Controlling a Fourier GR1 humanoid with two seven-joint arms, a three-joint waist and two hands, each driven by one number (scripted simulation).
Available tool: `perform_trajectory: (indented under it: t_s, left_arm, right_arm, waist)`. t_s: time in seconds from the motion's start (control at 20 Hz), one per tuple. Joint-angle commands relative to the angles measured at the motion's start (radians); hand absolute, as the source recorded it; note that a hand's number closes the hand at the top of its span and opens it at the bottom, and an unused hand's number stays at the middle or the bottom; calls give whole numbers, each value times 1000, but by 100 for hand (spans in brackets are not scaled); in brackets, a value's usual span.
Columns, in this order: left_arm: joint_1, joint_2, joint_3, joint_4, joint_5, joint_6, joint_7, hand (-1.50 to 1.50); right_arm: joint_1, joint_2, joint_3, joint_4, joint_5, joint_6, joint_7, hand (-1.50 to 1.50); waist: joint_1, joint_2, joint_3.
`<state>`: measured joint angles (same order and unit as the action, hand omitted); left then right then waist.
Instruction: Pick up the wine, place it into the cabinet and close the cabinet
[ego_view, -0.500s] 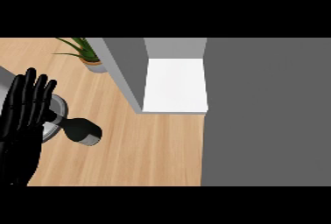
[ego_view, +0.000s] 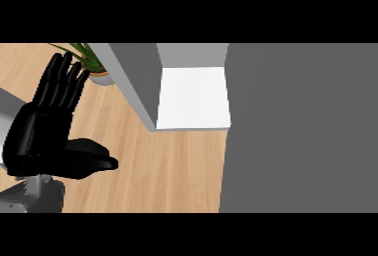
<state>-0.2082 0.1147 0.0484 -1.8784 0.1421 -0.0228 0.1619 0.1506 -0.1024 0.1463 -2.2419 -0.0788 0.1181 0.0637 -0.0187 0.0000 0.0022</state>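
The left hand (ego_view: 46, 125) stood at the view's left side, open, its fingers straight, held close together and pointing up the frame. Nothing was plainly held in it. The fingertips reached close to a potted plant (ego_view: 90, 62) at the top left.

The wine could not be picked out with any certainty. A dark rounded shape (ego_view: 90, 159) jutted out from the palm's lower right over the wooden bench (ego_view: 173, 170). It was as black as the hand, so it could not be told whether it was the thumb, the bottle, or both. No label, neck or glass showed. If the bottle was there, it sat on the bench to the left of the cabinet (ego_view: 136, 75) and apart from it, not inside.

The cabinet showed a grey side wall and a white inner floor (ego_view: 193, 97), which looked bare. A broad flat grey panel (ego_view: 299, 127) filled the right side of the view, and whether it was a door or part of the cabinet body was unclear. The grey forearm (ego_view: 29, 195) was cut off at the lower left. A pale grey surface (ego_view: 9, 102) behind the hand was mostly hidden. The right hand did not show.
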Motion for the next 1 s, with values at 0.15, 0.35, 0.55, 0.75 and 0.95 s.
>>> perform_trajectory:
  t_s: [0.15,0.35,0.55,0.75,0.95]
  left_arm:
    - [-117,-55,-66,-91,19,114,293,-150]
    - [-168,-61,-91,-170,-11,171,400,-150]
    - [-191,-61,-102,-198,-45,203,454,-150]
    - [-190,-108,-179,-237,-118,257,495,-150]
    - [-105,-113,-254,-372,-168,286,576,-150]
  right_arm:
    - [78,-23,89,-205,-77,33,181,-150]
    - [196,-26,134,-327,-61,45,194,-150]
    - [183,-73,35,-396,-176,61,269,-150]
    - [153,-69,79,-445,-137,21,354,-150]
    - [168,-29,185,-472,-31,-27,373,-150]
  waist:
    - [12,-4,-2]
    - [9,-5,-2]
    - [9,-3,-2]
    - [10,-3,-2]
    - [15,-6,-3]
